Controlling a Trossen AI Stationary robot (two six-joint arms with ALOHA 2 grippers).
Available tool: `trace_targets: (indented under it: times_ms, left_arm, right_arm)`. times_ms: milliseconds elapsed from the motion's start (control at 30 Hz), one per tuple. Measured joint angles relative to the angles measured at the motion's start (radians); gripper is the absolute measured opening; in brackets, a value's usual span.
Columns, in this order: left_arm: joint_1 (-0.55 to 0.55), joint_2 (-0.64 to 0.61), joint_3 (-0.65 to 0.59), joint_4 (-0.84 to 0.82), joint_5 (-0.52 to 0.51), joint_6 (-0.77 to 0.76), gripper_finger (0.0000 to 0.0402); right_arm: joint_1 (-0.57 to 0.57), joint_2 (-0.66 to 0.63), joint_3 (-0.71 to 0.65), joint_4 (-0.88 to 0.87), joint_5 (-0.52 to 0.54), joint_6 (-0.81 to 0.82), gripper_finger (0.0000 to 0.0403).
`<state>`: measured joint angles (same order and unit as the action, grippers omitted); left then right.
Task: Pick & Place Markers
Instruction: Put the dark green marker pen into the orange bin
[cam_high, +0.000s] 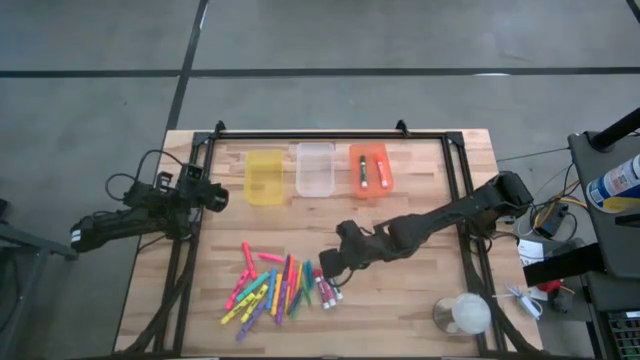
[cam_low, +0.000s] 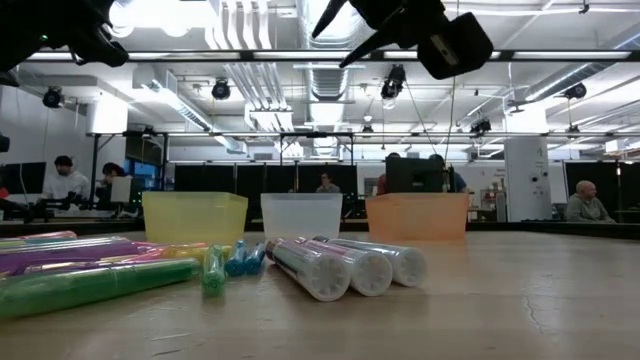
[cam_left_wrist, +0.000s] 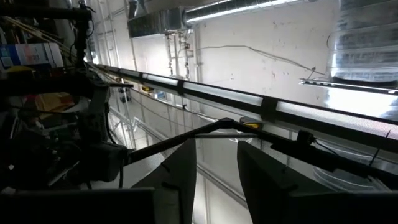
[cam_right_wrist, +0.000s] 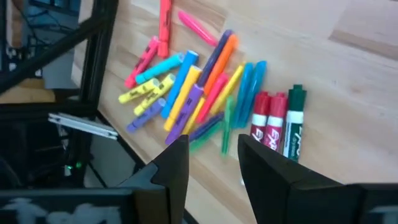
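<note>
We note the loose heap of short, bright plastic markers (cam_high: 270, 290) lying on the wooden bench (cam_high: 420, 310) near its front edge, with three white-bodied markers (cam_high: 328, 291), two red-capped and one green-capped, side by side at the heap's right end. The right gripper (cam_high: 327, 264) hangs just above and beside this white trio, on the side toward the bins; its dark fingers (cam_right_wrist: 171, 168) stand apart with nothing between them, so we record it as released and empty. In the right wrist view the white markers' long axes run roughly parallel to the fingers, so we judge no wrist turn is needed to close across a barrel. The right arm reaches in low from the right edge, elbow bent. The left gripper (cam_high: 210, 197) waits well apart at the left rail, lifted, fingers parted and empty. The orange translucent bin (cam_high: 371, 185) already holds two markers.
</note>
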<state>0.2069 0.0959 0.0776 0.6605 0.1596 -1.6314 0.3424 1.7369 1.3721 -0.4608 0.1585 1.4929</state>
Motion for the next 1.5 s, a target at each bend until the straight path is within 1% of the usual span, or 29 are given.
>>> trace_targets:
  times_ms: [133, 333, 400, 500, 600, 767, 900, 1000, 1067, 1200, 1300, 1500]
  left_arm:
    - [0.000, 0.000, 0.000, 0.000, 0.000, 0.000, 0.0112]
    - [0.000, 0.000, 0.000, 0.000, 0.000, 0.000, 0.0112]
    - [0.000, 0.000, 0.000, 0.000, 0.000, 0.001, 0.0112]
    - [0.000, 0.000, 0.000, 0.000, 0.002, 0.003, 0.0112]
    - [0.000, 0.000, 0.000, -0.004, 0.003, 0.002, 0.0112]
    - [0.000, 0.000, 0.000, -0.004, 0.004, 0.002, 0.0112]
    - [0.000, 0.000, 0.000, -0.004, 0.006, 0.001, 0.0112]
    - [0.000, 0.000, 0.000, -0.003, 0.006, 0.000, 0.0112]
    - [0.000, 0.000, 0.000, -0.003, 0.006, 0.000, 0.0112]
    - [0.000, 0.000, 0.000, -0.003, 0.006, 0.000, 0.0112]
    - [0.000, 0.000, 0.000, -0.004, 0.006, 0.000, 0.0112]
    - [0.000, 0.000, 0.000, -0.003, 0.006, 0.000, 0.0112]
  right_arm:
    - [0.018, 0.000, -0.001, 0.006, 0.000, -0.020, 0.0132]
    - [0.041, 0.003, -0.001, 0.005, -0.001, 0.048, 0.0132]
    - [0.049, 0.026, 0.000, 0.021, -0.007, 0.067, 0.0132]
    - [0.059, 0.094, 0.018, 0.069, -0.071, 0.071, 0.0132]
    - [0.066, 0.176, 0.056, 0.072, -0.132, 0.073, 0.0132]
    - [0.066, 0.286, 0.156, 0.047, -0.164, 0.070, 0.0132]
    - [0.065, 0.368, 0.252, -0.096, -0.237, 0.062, 0.0132]
    - [0.069, 0.420, 0.335, -0.265, -0.249, 0.036, 0.0132]
    - [0.069, 0.430, 0.396, -0.367, -0.235, 0.012, 0.0132]
    - [0.063, 0.436, 0.482, -0.533, -0.133, -0.020, 0.0132]
    - [0.047, 0.438, 0.489, -0.542, -0.134, -0.050, 0.0132]
    - [0.023, 0.442, 0.401, -0.460, -0.181, -0.056, 0.0132]
